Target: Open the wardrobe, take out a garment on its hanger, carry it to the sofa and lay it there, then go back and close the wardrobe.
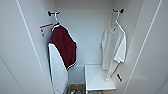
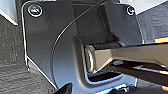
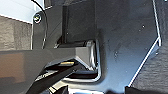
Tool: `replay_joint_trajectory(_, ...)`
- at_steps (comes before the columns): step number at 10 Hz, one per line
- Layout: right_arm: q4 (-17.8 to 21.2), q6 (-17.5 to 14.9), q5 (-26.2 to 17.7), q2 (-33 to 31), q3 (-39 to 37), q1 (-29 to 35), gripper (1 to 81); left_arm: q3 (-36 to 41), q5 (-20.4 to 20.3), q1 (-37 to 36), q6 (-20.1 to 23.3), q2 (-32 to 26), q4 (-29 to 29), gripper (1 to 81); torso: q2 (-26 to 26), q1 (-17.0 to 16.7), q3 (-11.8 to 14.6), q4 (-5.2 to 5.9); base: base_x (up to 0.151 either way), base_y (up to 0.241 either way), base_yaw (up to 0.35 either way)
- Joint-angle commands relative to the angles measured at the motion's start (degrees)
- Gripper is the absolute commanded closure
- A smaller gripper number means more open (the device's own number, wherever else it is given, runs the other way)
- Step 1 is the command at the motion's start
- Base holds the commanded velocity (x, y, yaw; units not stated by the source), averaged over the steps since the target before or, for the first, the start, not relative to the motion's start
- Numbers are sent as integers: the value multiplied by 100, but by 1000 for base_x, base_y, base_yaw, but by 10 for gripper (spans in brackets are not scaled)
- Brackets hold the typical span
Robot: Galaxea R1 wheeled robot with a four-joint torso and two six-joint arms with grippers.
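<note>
The wardrobe [image 1: 85, 32] stands open in front of me in the head view, white inside, its doors [image 1: 15, 50] swung out at both sides. The garment [image 1: 113, 47], a plain white T-shirt, hangs on its white hanger [image 1: 117, 21] from a dark hook at the upper right of the interior. A maroon jacket with white sleeves [image 1: 61, 55] hangs from a hook at the upper left. The wrist views show dark robot parts over grey carpet.
A white shelf [image 1: 96, 78] juts out low in the wardrobe's right half, under the T-shirt. A box with small items [image 1: 75, 89] sits on the wardrobe floor at the left. Grey carpet [image 2: 10, 62] lies below the arms.
</note>
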Motion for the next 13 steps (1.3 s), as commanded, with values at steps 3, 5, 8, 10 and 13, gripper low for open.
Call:
replay_joint_trajectory(3,-43,-36,-315,62,58,174,10,13,250,-151,30,-22,8,10,0,2,0,0,116,0,0)
replay_joint_trajectory(5,-25,-27,-315,44,22,148,10,13,250,-151,38,-4,8,10,0,0,2,0,116,0,0)
replay_joint_trajectory(8,-34,-36,-315,62,31,157,10,13,250,-151,39,14,8,10,0,0,2,0,116,0,0)
replay_joint_trajectory(10,-51,-45,-315,62,14,157,10,13,250,-151,39,-13,8,10,0,0,2,0,113,0,0)
replay_joint_trajectory(13,-51,-71,-315,62,5,148,10,4,250,-151,39,5,8,10,0,2,2,0,109,0,0)
